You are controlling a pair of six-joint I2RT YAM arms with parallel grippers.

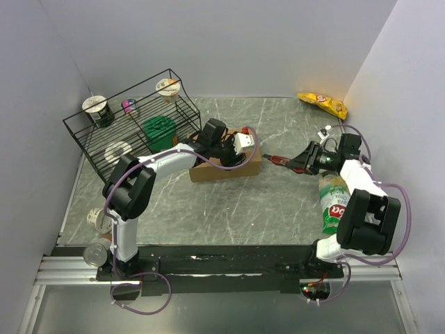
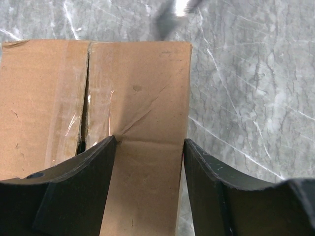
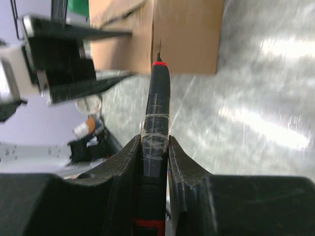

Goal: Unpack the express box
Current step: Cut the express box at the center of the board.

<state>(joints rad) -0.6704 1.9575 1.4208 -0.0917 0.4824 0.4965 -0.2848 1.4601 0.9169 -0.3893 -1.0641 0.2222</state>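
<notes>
The express box [image 1: 224,169] is a brown cardboard carton in the middle of the table. In the left wrist view its top [image 2: 138,83] shows a taped centre seam, split open along part of its length. My left gripper [image 1: 233,153] is open over the box's right end [image 2: 150,140]. One fingertip [image 2: 106,150] presses a crease into the top beside the seam, and the other sits at the box's right edge. My right gripper [image 1: 297,163] is shut [image 3: 155,137] on a black cutter [image 3: 156,98] with a red tip. Its blade points at the box's side [image 3: 182,34], just short of it.
A black wire rack [image 1: 132,125] with cups and a green tub stands at the back left. A yellow snack bag [image 1: 323,104] lies at the back right. A green packet [image 1: 334,205] lies by the right arm. A can [image 1: 94,254] and a cup [image 1: 97,219] sit near the left base.
</notes>
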